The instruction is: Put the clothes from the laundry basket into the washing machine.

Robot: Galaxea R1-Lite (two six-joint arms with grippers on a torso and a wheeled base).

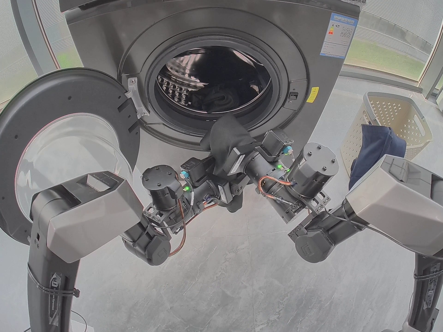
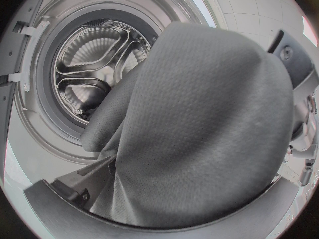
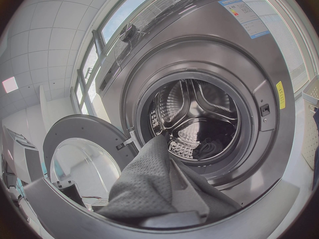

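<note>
Grey cloth [image 1: 226, 137] lies over left claw [image 1: 207, 164] and right claw [image 1: 233, 152]. It hides left, so cannot tell if open or closed; right is closed on cloth. Washing machine hole [image 1: 213, 81] is straight ahead of claws, bit higher, near. Cloth tip points at hole. Right claw looks closer. Next, left claw likely closes on cloth, if still open.

Dark grey garment [image 1: 226, 137] draped at open washing machine [image 1: 295, 33] mouth, navy garment [image 1: 376, 148] over beige laundry basket [image 1: 397, 98] rim

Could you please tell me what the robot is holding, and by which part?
A dark grey garment, held in the right hand; the gripped part cannot be told.
</note>
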